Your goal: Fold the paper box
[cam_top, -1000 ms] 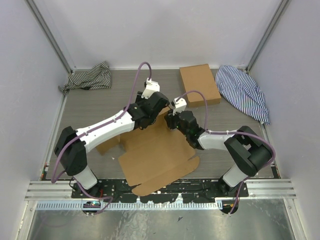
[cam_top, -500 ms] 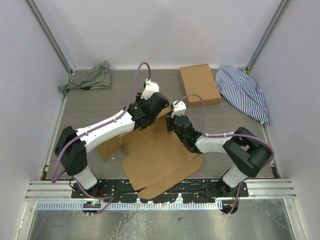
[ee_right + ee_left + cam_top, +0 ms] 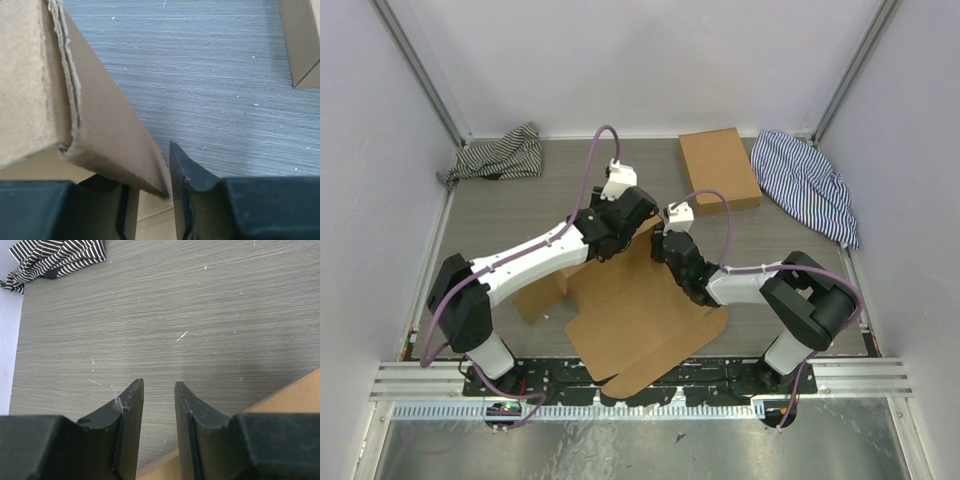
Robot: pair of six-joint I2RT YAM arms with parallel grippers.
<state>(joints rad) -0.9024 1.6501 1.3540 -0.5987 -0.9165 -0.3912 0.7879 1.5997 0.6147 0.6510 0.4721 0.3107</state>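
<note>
The paper box [image 3: 640,320] is a large brown die-cut sheet lying mostly flat between the two arms, near the front edge. One flap [image 3: 542,290] sticks out to the left. My left gripper [image 3: 615,235] hovers over the sheet's far left edge. In the left wrist view it [image 3: 159,390] is open, with bare table between the fingers and the cardboard edge [image 3: 295,390] below. My right gripper [image 3: 662,240] is at the sheet's far edge. It [image 3: 150,170] is open around a raised, folded flap [image 3: 100,125], which hides the left finger. The flap's corner reaches the right finger [image 3: 182,170].
A smaller brown box [image 3: 718,168] lies at the back right; its corner [image 3: 300,40] shows in the right wrist view. A black-and-white striped cloth [image 3: 498,155] lies at the back left and a blue striped cloth [image 3: 808,185] at the far right. Walls close in three sides.
The sheet has swung slightly, its near right corner shifting right. My right gripper has moved a little left along the far edge. The left arm has hardly moved.
</note>
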